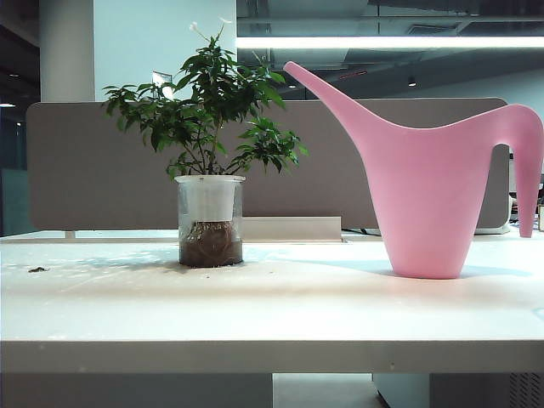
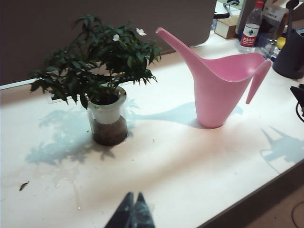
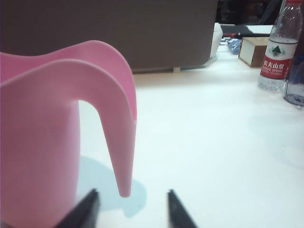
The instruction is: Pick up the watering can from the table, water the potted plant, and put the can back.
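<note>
Pink watering can (image 1: 429, 191) upright on white table (image 1: 272, 314), right of potted plant (image 1: 209, 170), well apart, spout toward it. Right gripper (image 3: 131, 209) low behind can's handle (image 3: 114, 118), fingers apart, holding nothing. Left gripper (image 2: 131, 211) above table's near edge, fingertips together, empty

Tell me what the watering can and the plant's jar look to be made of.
Watering can: probably plastic, with a smooth, even pink, seamless moulded body and a soft sheen.
The potted plant stands in a jar that looks like clear glass or clear plastic, roots and soil showing through; the inner cup is white and opaque, likely plastic.
</note>
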Controlling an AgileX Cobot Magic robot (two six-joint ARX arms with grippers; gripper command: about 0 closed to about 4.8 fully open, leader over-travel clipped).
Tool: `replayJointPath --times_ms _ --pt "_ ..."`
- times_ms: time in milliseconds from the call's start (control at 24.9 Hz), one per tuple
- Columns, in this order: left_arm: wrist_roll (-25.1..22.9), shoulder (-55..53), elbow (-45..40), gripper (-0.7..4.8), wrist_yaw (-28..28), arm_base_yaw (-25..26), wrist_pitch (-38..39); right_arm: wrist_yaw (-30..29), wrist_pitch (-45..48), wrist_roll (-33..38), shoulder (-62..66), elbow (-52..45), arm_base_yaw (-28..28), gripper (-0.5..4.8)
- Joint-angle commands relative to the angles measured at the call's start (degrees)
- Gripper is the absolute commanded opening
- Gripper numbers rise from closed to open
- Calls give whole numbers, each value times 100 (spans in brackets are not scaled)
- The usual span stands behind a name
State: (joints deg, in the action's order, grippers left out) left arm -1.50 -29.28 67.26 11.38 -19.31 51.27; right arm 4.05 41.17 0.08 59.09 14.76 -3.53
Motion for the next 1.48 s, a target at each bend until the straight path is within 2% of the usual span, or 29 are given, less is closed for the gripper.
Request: replayJointPath --times_ms 40,120,481,762,922,1202,1283,1323,1363,1403,1443,1483 --pt "-2 7 17 -5 -11 15 -72 -149 278 9 125 11 96 242" --pt "-2 4 17 -5 4 15 -72 -146 645 9 529 13 114 279" --pt "-2 7 17 -5 4 15 -72 -190 1954 11 2288 282 133 285" --pt "-2 9 17 -5 2 15 -74 -273 1952 11 3189 1180 133 287" --pt "-2 9 17 -5 4 15 -74 -273 1947 11 3617 1690 133 311" --pt "-2 9 17 -5 2 15 -72 -275 1895 11 4216 2385 133 306" --pt "-2 9 17 -5 2 15 -72 -275 1897 11 4295 2538 133 276" --pt "-2 9 17 -5 2 15 -70 -273 1888 9 4317 2603 133 242" --pt "-2 9 17 -5 2 15 -74 -273 1867 9 4323 2684 133 189" --pt "-2 9 17 -5 2 15 -74 -275 1823 9 4323 2809 131 66" --pt "-2 9 17 -5 2 15 -74 -278 1781 9 4321 2872 131 13" --pt "-2 9 17 -5 2 15 -72 -280 1757 7 4317 2953 131 -6"
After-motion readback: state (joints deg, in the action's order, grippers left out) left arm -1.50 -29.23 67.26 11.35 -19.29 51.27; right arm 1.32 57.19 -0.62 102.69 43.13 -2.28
